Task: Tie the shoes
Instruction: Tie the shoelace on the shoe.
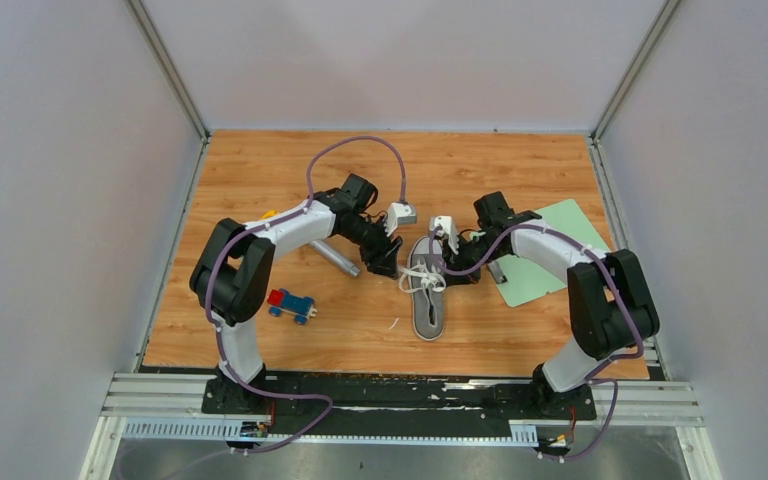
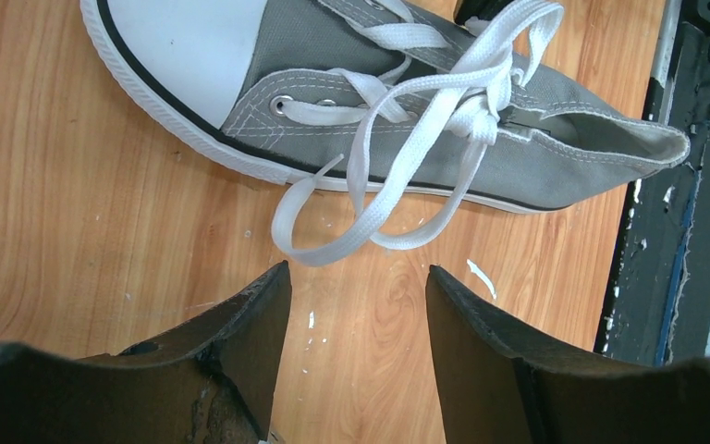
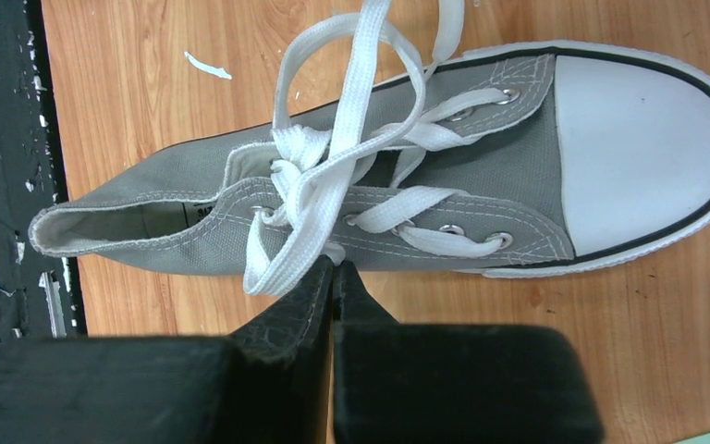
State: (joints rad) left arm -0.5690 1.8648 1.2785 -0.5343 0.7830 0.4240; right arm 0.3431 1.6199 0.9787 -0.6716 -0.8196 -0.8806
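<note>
Robot lab / test cell. Evidence:
- Two-arm rig: left arm (image 1: 260, 235) & right arm (image 1: 560, 250) bolted side by side to a black base plate (image 1: 400, 385) on aluminium rails (image 1: 160, 400) at the near edge.
- Purple cables (image 1: 355, 145) run exposed along both arms, loose loops.
- Work surface is a wood-grain table (image 1: 260, 170), boxed on 3 sides by plain white panels (image 1: 60, 200) w/ metal corner posts (image 1: 167, 70).
- Tabletop worn: white flecks (image 2: 478, 276) and scuffs in the wrist views.
- Mixed props, unrelated to each other: sneaker (image 1: 427, 300), toy car (image 1: 290, 305), metal cylinder (image 1: 338, 258), green mat (image 1: 550, 250).
</note>
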